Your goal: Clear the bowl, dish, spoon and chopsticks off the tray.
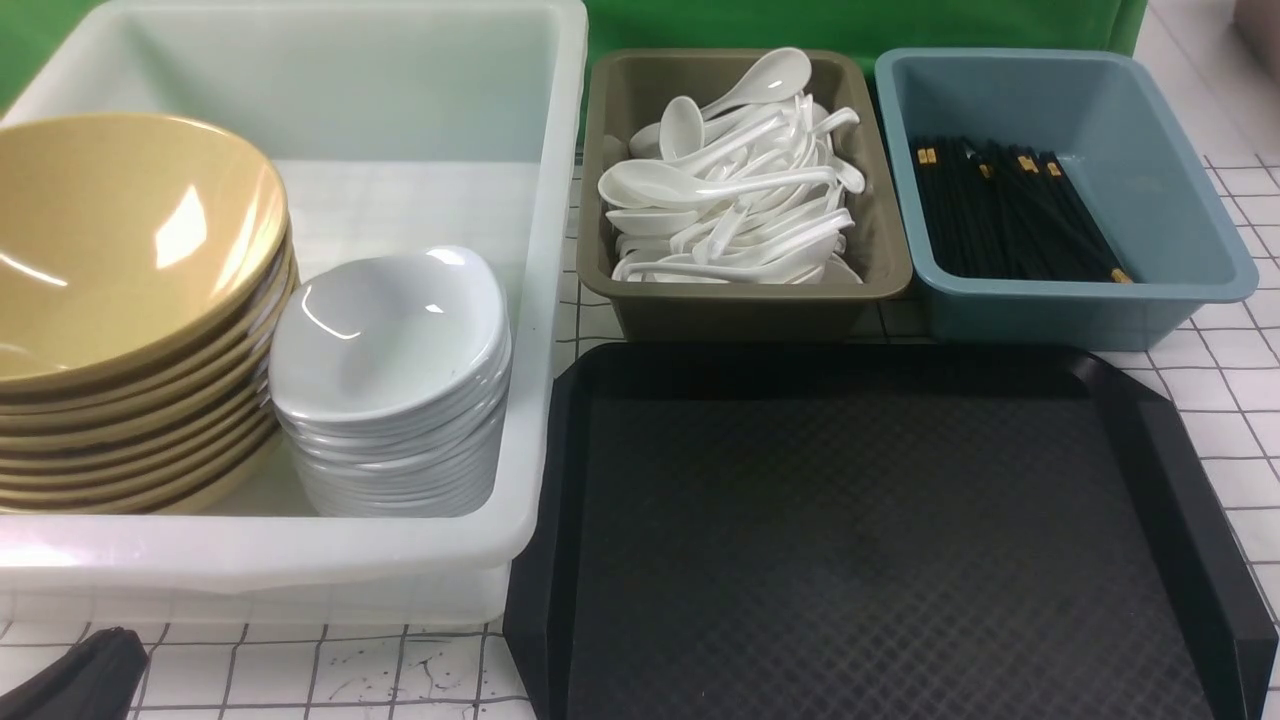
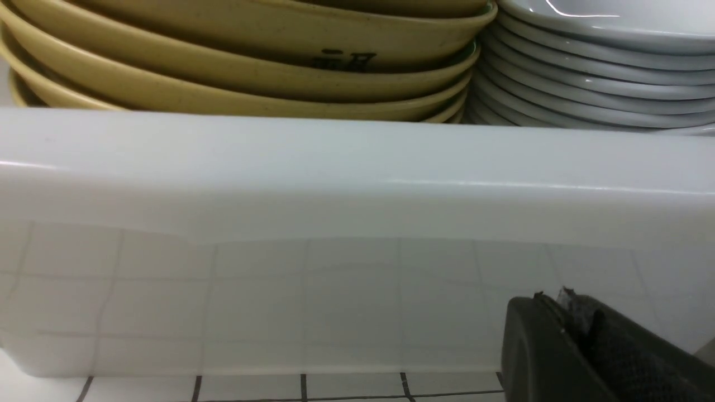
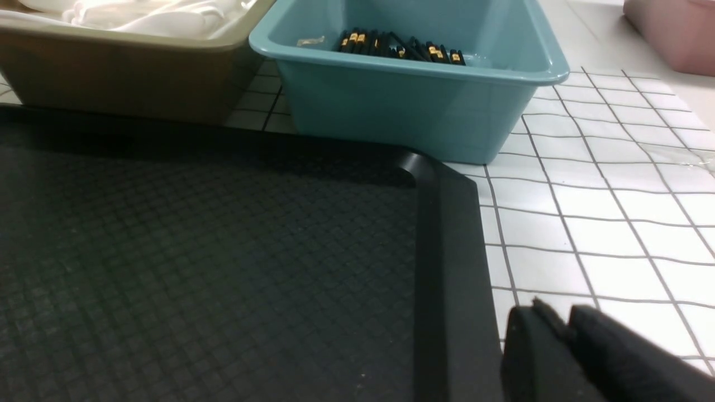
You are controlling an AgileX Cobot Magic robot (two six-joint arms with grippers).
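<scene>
Large black diamond-textured plastic tray (image 1: pixel 880 540): bare, on white-tiled bench (image 1: pixel 1240 420); mustard-yellow bowls (image 1: pixel 120 250) stacked in white tub (image 1: pixel 540 300); white spoons (image 1: pixel 730 200) in olive tub (image 1: pixel 740 310); black chopsticks (image 1: pixel 1010 210) in blue tub (image 1: pixel 1180 180); left end effector (image 2: pixel 564 312) closed, empty; right end effector (image 3: pixel 558 324) nearly closed, empty.

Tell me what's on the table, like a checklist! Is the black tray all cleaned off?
Surface: white table with a dark grid pattern.
Tray: black, nothing on it in any view.
Bowls: yellow stack in the white bin.
Dishes: white stack beside the bowls, same bin.
Spoons: white pile in the olive tub.
Chopsticks: black bundle in the blue tub.
Clutter: pink container, only its corner in view.
Left gripper: shut, empty, low in front of the white bin.
Right gripper: fingers nearly together, empty, by the tray's right rim.
Cables: nothing seen.
Surroundings: green backdrop behind the tubs.
</scene>
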